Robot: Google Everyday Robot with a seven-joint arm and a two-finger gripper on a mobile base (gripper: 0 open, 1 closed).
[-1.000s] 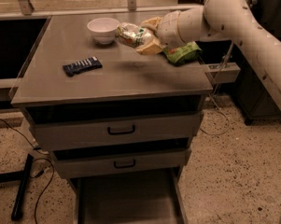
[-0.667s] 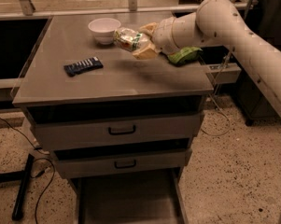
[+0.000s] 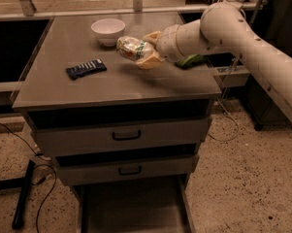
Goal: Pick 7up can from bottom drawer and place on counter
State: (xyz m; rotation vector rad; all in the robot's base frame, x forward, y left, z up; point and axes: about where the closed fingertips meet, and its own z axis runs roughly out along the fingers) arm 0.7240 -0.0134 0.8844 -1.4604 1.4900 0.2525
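Grips the can (image 3: 130, 47) in the slightly open gripper (image 3: 146, 50), tan fingers above and below its right end. Holds it sideways over the counter (image 3: 111, 87), just in front and to the right of the white bowl (image 3: 108, 30). Shows a green band on the silvery can; cannot read any lettering. Down by the floor, bottom drawer (image 3: 136, 211) pulled out, dark floor showing. Above it, two drawers (image 3: 77, 141) with black handles. Elsewhere on the counter, a dark flat bar (image 3: 86, 68) at left, well apart from the can, and a green bag (image 3: 190, 60) behind the arm.
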